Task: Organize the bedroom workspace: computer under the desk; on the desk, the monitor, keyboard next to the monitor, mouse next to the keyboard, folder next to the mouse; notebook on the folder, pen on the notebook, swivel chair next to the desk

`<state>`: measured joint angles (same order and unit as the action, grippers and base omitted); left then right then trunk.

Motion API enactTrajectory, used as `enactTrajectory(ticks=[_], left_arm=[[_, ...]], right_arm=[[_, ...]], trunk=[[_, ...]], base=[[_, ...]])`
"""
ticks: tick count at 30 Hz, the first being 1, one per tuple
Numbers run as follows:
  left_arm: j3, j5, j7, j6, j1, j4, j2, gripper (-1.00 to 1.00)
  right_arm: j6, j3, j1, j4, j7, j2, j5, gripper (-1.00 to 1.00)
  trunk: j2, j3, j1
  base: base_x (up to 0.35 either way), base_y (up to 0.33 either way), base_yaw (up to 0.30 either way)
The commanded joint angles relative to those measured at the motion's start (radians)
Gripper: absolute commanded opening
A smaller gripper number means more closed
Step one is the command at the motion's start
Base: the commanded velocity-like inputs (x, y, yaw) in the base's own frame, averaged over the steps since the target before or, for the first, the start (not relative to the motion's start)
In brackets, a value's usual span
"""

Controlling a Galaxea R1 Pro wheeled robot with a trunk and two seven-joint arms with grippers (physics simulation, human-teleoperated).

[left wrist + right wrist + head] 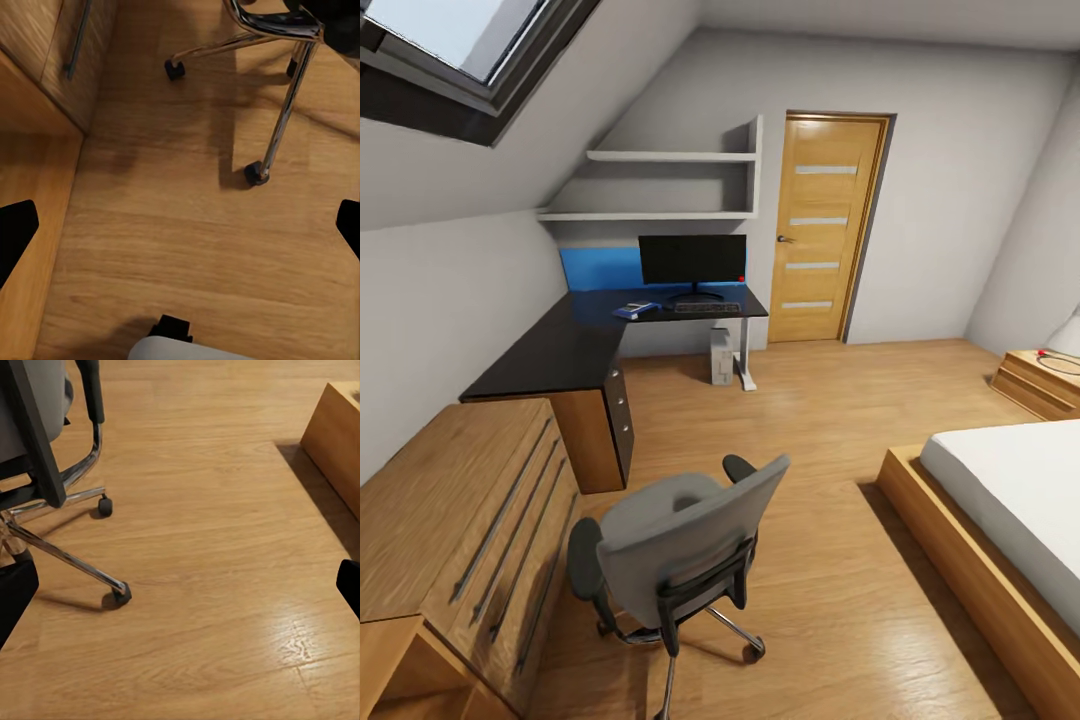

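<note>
Currently I am viewing a sloped-ceiling bedroom from the head camera, largest items first; the wooden floor [830,430] runs throughout; the bed [1010,500] lies at four o'clock; the light wooden chest [460,520] with bar handles sits at eight o'clock; the desk [550,350] stretches from ten o'clock toward twelve, well apart from me; the door [823,228] stands at one o'clock. The swivel chair [680,545] stands at six o'clock, near the chest and apart from the desk, its back toward me. The monitor [692,260] stands upright on the desk's far wing; the computer [721,356] sits on the floor under that wing; the keyboard [706,307] lies just before the monitor; the folder [632,310] lies on the desk at the keyboard's nine o'clock side; whatever rests on it is too small to identify. Both wrist views show floor and chair legs; the left gripper [180,225] and the right gripper [180,592] each show fingertips spread wide, released, grasping nothing.
</note>
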<state>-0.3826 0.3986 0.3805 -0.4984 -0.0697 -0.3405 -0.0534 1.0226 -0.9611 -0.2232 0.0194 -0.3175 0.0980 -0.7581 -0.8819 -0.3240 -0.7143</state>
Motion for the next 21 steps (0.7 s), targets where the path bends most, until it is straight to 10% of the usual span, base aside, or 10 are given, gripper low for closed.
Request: enactTrajectory(ticks=[1, 21], left_arm=[[-0.007, 0.007, 0.008, -0.003, -0.001, 0.0, 0.0, 1.0], [0.002, 0.019, 0.01, 0.003, -0.001, -0.004, 0.0, 1.0]], right_arm=[[0.001, -0.008, -0.001, 0.002, -0.009, 0.001, 0.002, 1.0], [0.001, -0.011, -0.001, 0.002, 0.005, 0.005, 0.0, 1.0]], trunk=[[-0.008, -0.004, -0.004], [-0.148, -0.067, -0.081]], base=[[0.0, 0.0, 0.0], [0.0, 0.0, 0.0]])
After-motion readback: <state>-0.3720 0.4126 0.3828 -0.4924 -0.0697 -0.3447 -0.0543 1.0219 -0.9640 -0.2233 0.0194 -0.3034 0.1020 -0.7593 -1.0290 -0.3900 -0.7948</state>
